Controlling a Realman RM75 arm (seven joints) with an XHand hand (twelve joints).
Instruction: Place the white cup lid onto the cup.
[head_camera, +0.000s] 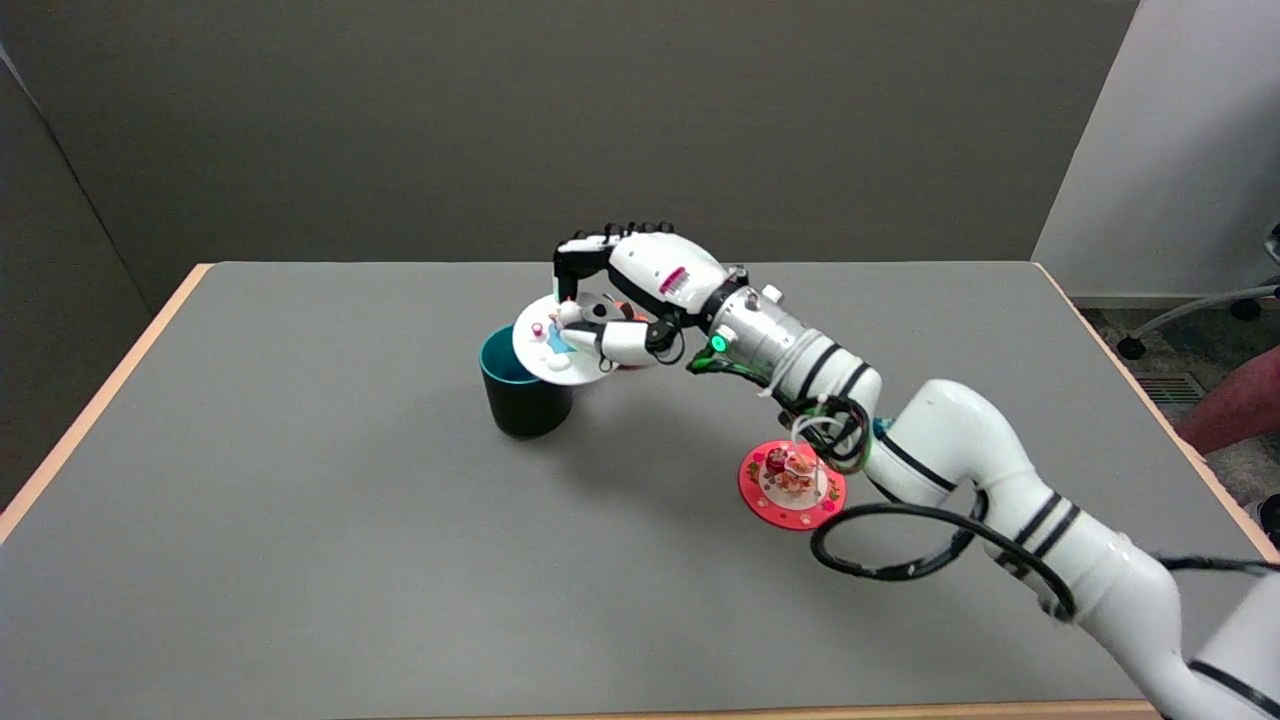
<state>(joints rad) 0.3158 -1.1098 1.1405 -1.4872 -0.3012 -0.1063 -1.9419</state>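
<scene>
A dark teal cup (522, 396) stands upright near the middle of the grey table (300, 520). My right hand (625, 295) reaches in from the lower right and holds the white cup lid (553, 347), which has small coloured decorations on top. The lid is tilted and hangs over the cup's right rim, covering part of the opening; the cup's left rim still shows. Whether the lid touches the rim I cannot tell. Fingers curl over the lid's far edge and the thumb lies across its top.
A pink-red lid (791, 484) with a small figure on top lies on the table under my right forearm. A black cable (900, 540) loops beside it. A person's leg (1235, 405) and a chair base show at the right edge.
</scene>
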